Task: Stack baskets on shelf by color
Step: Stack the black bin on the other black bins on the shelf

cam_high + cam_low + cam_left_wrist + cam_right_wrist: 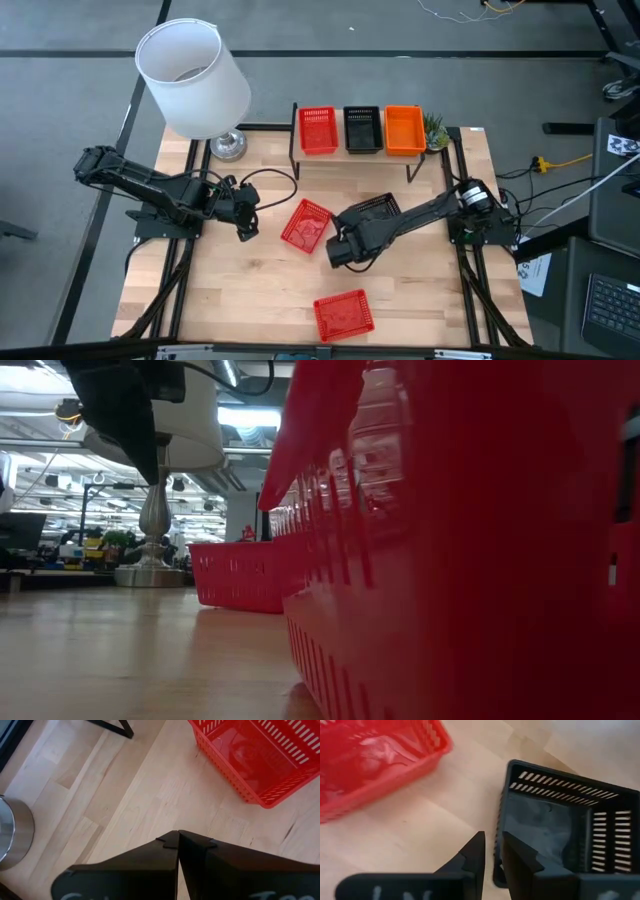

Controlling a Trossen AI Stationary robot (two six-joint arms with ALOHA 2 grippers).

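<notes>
Black mesh basket (560, 820), likely light, stiff and slick, suits a rim pinch where the right gripper (492, 852) hovers above its wall, fingers narrowly parted, not yet clamped.

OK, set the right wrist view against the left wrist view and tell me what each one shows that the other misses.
Right wrist only: a black perforated plastic basket, with the right end effector hovering above its near wall, fingers narrowly apart. Left wrist only: the shut left end effector, a black metal shelf leg and the lamp's silver base. Both: a red perforated plastic basket on the light wooden tabletop.
</notes>
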